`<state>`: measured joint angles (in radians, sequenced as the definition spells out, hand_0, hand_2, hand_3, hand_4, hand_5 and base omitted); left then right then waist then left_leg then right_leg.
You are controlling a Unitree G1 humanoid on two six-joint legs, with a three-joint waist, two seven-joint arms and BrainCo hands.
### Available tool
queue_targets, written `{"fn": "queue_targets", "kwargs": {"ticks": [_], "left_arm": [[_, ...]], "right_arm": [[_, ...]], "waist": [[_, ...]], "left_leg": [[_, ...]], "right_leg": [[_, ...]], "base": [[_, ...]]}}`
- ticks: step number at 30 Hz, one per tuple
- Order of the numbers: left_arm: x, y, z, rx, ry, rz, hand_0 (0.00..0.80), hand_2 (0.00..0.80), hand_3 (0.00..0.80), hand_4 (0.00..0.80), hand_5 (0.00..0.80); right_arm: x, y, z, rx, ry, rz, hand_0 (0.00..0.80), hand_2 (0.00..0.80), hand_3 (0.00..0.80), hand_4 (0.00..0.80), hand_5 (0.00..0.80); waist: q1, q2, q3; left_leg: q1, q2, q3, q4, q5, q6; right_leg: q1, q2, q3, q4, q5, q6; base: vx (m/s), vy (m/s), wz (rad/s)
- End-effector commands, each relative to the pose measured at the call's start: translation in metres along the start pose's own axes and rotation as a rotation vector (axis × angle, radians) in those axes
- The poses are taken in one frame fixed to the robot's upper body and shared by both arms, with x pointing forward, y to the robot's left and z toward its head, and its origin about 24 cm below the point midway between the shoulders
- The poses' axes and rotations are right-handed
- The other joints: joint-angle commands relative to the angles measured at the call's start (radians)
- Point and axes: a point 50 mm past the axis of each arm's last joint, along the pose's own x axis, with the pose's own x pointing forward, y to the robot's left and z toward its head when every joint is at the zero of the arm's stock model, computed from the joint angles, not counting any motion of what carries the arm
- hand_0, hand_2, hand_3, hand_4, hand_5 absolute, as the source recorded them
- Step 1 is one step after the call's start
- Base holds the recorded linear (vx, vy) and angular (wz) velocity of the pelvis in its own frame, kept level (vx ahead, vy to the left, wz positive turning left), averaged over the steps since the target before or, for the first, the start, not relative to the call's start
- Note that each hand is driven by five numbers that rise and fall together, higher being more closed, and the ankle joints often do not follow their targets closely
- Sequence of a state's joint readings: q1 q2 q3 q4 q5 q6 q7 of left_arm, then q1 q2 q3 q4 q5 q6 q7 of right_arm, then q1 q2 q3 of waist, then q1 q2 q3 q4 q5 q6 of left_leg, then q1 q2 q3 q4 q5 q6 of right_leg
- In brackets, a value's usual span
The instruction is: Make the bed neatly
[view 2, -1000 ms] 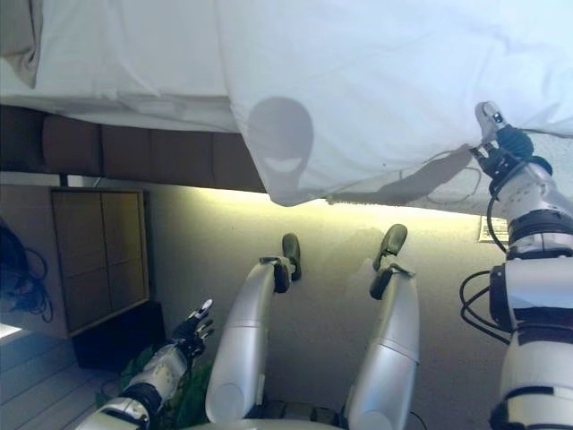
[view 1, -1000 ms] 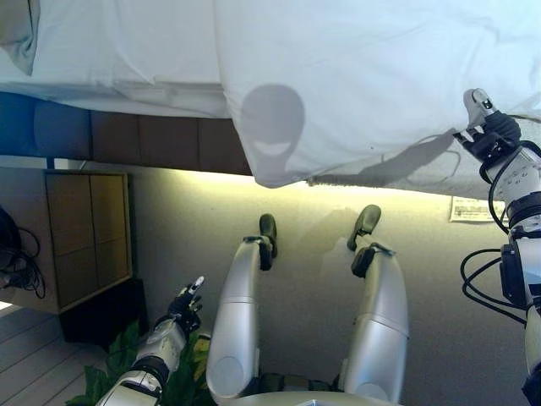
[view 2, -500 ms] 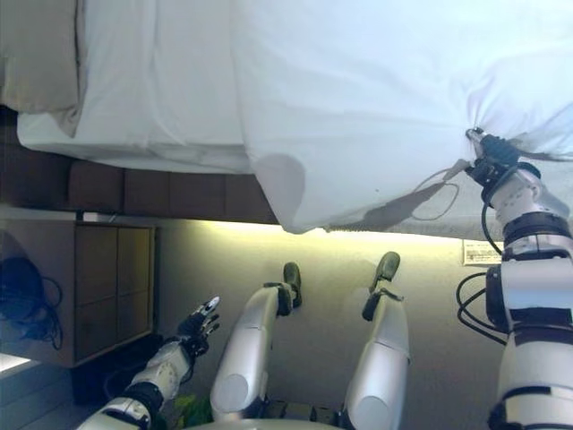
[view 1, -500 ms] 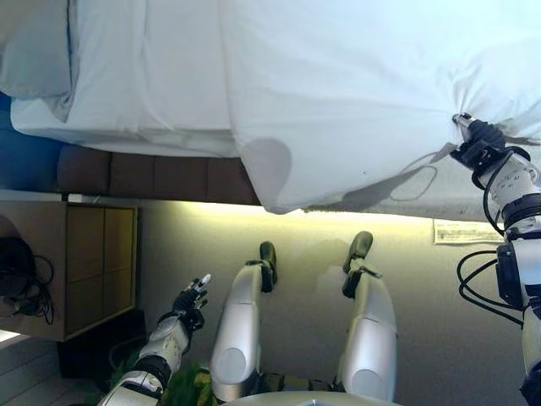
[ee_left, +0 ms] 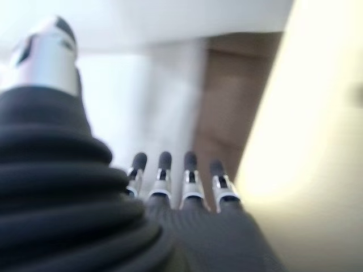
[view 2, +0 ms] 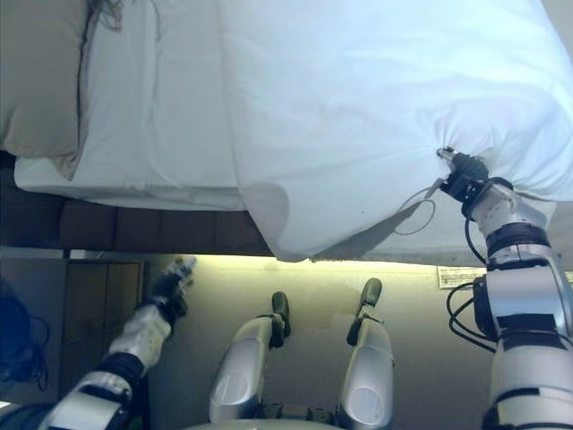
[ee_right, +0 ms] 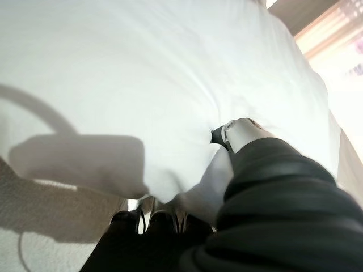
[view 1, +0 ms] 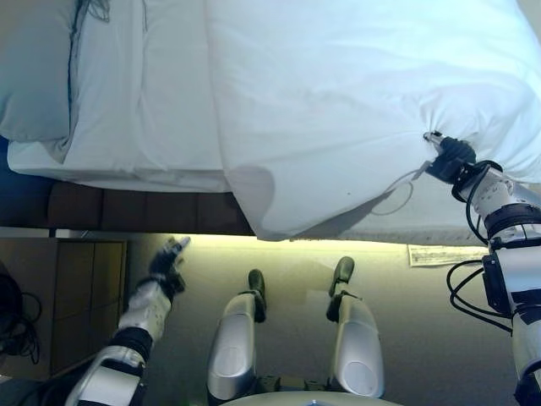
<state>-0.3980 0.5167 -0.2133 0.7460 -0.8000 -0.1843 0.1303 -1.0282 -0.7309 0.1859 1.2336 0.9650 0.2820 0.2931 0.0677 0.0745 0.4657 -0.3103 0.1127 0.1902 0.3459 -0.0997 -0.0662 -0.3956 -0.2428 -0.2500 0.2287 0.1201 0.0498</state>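
white duvet lies across the bed, its corner hanging off the near edge, bunched in the right hand, which pinches the cloth. sheet and pillow bare at left. left hand empty, fingers straight, below mattress edge. spreading unfinished.

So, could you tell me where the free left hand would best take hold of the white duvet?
Probably at the duvet's drooping lower corner, coming up from below the bed edge. That corner hangs free and reachable, opposite the right hand pinching the same edge; the left hand is open, just below it.
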Motion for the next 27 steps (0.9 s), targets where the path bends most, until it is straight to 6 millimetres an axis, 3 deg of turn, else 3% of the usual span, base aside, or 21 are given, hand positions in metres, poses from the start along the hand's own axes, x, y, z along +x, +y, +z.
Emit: {"fn": "queue_targets", "kwargs": {"ticks": [1, 3, 6, 15, 27], "left_arm": [[0.008, -0.005, 0.038, -0.065, -0.175, 0.056, 0.000, 0.000, 0.000, 0.000, 0.000], [0.014, -0.022, 0.048, -0.181, -0.195, 0.010, 0.000, 0.000, 0.000, 0.000, 0.000], [0.018, -0.049, 0.043, -0.287, -0.147, -0.071, 0.000, 0.000, 0.000, 0.000, 0.000], [0.002, -0.091, -0.023, -0.556, 0.174, -0.155, 0.000, 0.000, 0.000, 0.000, 0.000], [-0.035, -0.116, -0.097, -0.986, 0.642, -0.086, 0.000, 0.000, 0.000, 0.000, 0.000]], "right_arm": [[0.004, 0.022, 0.007, 0.043, -0.106, 0.140, 0.800, 0.800, 0.800, 0.800, 0.800], [0.009, 0.038, 0.009, 0.057, -0.117, 0.175, 0.800, 0.800, 0.800, 0.800, 0.800], [0.014, 0.060, 0.009, 0.059, -0.115, 0.221, 0.800, 0.800, 0.800, 0.800, 0.800], [0.018, 0.090, 0.020, 0.109, -0.179, 0.274, 0.800, 0.800, 0.800, 0.800, 0.800], [0.015, 0.135, 0.032, 0.150, -0.245, 0.432, 0.800, 0.800, 0.800, 0.800, 0.800]], "waist": [[0.002, -0.026, -0.108], [0.000, -0.040, -0.109], [-0.006, -0.064, -0.114], [-0.005, -0.104, -0.112], [0.001, -0.143, -0.089]], "left_leg": [[-0.025, 0.100, -0.012, -0.086, 0.104, -0.059], [-0.026, 0.108, -0.018, -0.091, 0.107, -0.060], [-0.017, 0.120, -0.029, -0.100, 0.092, -0.071], [-0.017, 0.137, -0.035, -0.107, 0.097, -0.074], [-0.032, 0.158, -0.045, -0.095, 0.092, -0.087]], "right_leg": [[-0.006, -0.032, -0.017, 0.013, -0.078, 0.067], [-0.003, -0.017, -0.022, 0.013, -0.084, 0.061], [0.010, 0.008, -0.020, 0.014, -0.111, 0.061], [0.034, 0.043, -0.027, -0.001, -0.121, 0.047], [0.056, 0.067, -0.046, -0.020, -0.128, 0.045]], "base": [[-0.008, -0.103, 0.14], [-0.007, -0.111, 0.03], [0.064, -0.106, -0.06], [0.035, -0.082, -0.04], [0.001, -0.091, 0.00]]}}
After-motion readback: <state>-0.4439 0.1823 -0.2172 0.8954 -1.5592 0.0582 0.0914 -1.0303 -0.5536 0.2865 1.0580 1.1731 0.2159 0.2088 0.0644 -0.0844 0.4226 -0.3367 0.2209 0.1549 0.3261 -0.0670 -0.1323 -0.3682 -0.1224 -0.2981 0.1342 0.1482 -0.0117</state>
